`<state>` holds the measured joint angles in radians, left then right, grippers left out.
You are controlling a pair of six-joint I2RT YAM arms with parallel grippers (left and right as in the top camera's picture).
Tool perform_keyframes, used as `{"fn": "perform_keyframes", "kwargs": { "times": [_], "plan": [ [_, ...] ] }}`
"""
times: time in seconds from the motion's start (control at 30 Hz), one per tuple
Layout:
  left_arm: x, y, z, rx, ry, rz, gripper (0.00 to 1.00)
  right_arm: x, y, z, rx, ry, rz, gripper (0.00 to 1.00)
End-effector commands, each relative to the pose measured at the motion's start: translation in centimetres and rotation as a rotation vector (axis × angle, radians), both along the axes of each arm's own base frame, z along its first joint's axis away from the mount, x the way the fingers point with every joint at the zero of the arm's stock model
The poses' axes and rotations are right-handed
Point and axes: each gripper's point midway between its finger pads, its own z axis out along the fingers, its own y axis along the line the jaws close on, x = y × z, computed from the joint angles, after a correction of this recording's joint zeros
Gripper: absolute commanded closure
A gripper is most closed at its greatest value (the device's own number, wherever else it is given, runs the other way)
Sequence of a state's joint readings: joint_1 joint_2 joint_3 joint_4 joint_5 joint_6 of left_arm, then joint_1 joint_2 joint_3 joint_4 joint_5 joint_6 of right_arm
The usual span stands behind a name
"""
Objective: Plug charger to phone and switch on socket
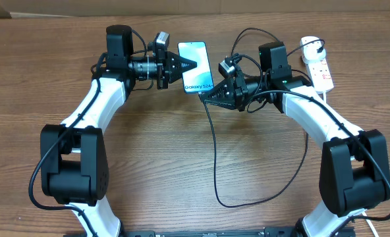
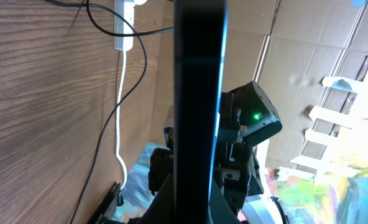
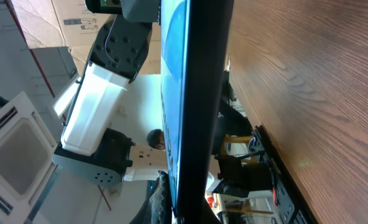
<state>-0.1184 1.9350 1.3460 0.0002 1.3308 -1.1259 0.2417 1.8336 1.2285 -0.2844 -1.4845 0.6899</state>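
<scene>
The phone (image 1: 194, 63), with its blue screen facing up, is held above the table at the back middle. My left gripper (image 1: 189, 65) is shut on its left long edge. My right gripper (image 1: 208, 96) is shut on the charger's plug at the phone's near edge. Both wrist views show the phone edge-on, in the left wrist view (image 2: 199, 93) and the right wrist view (image 3: 199, 93). The charger (image 1: 216, 158), a thin black cable, runs from under the right gripper toward me and loops right. Its plug tip is hidden. The socket (image 1: 318, 66) lies at the back right with a white plug in it.
The socket's thick white cord (image 2: 119, 124) runs along the wood table (image 1: 149, 158) and off its edge, beside a thin black cable (image 2: 102, 146). The right arm (image 2: 252, 118) sits just behind the phone in the left wrist view. Cardboard boxes stand beyond the table.
</scene>
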Motion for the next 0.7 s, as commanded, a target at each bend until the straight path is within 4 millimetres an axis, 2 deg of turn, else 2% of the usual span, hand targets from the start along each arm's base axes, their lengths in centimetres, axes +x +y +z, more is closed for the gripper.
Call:
{"fn": "perform_keyframes", "kwargs": {
  "times": [0.0, 0.27, 0.6, 0.67],
  "plan": [
    [-1.3, -1.2, 1.6, -0.032, -0.053, -0.075, 0.96, 0.7, -0.2, 1.3, -0.009, -0.048, -0.029, 0.96],
    [-1.4, -1.6, 1.6, -0.033, -0.037, -0.081, 0.96, 0.9, 0.7, 0.5, -0.058, -0.038, -0.055, 0.96],
    [-2.1, -1.6, 2.0, -0.057, -0.039, -0.12, 0.96, 1.0, 0.7, 0.7, -0.052, -0.048, -0.053, 0.96],
    [-2.3, -1.6, 2.1, -0.065, -0.043, -0.133, 0.96, 0.7, 0.7, 1.2, -0.022, -0.065, -0.028, 0.96]
  ]
}}
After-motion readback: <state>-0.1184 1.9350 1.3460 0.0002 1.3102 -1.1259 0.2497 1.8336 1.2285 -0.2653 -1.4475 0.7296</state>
